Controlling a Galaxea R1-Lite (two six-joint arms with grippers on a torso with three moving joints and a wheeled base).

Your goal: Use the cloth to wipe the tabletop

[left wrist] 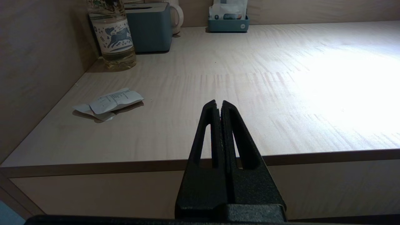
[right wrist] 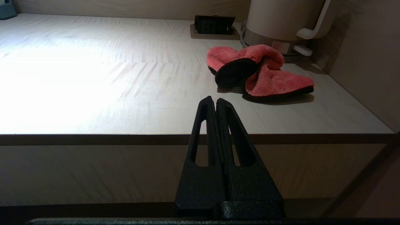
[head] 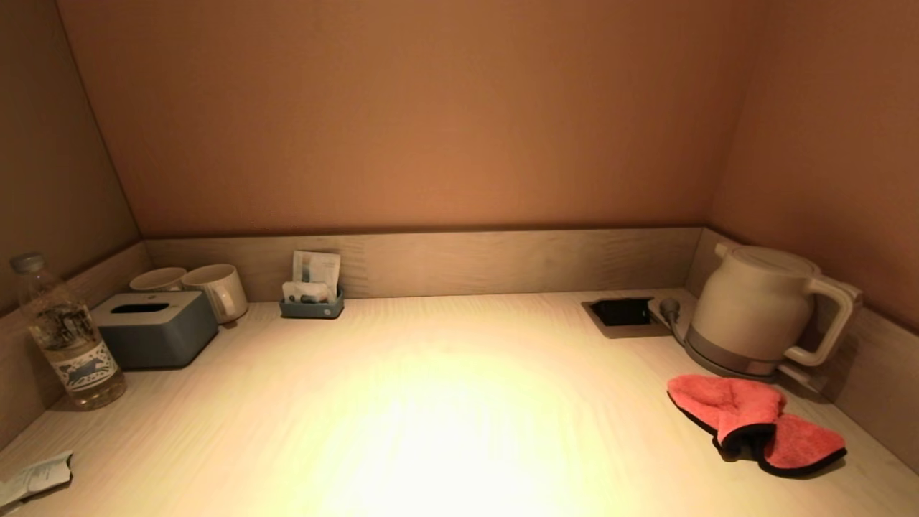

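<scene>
Lying crumpled on the right side of the tabletop point(head: 459, 402), the red cloth point(head: 754, 420), folded over itself with its dark edging showing, just in front of the white kettle point(head: 754, 309) and near the right wall. Sitting untouched, nothing gripping it yet.

Waiting below and in front of the counter's front edge, the right gripper point(right wrist: 215, 101), jaws pressed together and holding nothing, aimed a little to the left of the cloth. Hanging likewise off the front edge on the other side, the left gripper point(left wrist: 217, 103), jaws also pressed together, empty, apparently idling.

Judging the step in hand as the reach and pick-up: needing the right jaws spreading first, then rising over the edge and swinging toward the cloth's raised fold, where the bunched fabric is offering the easiest bite. Pinching deep enough to be catching more than the top layer, and keeping clear of the kettle, its base and the cord point(head: 671, 316) running to the recessed socket point(head: 623, 313).

Standing further out on the left: a water bottle point(head: 68, 334), a grey tissue box point(head: 154, 327), two mugs point(head: 215, 291), a sachet holder point(head: 312, 298) at the back, and a scrap of paper point(left wrist: 107, 103) near the front corner, all worth steering around when wiping.
</scene>
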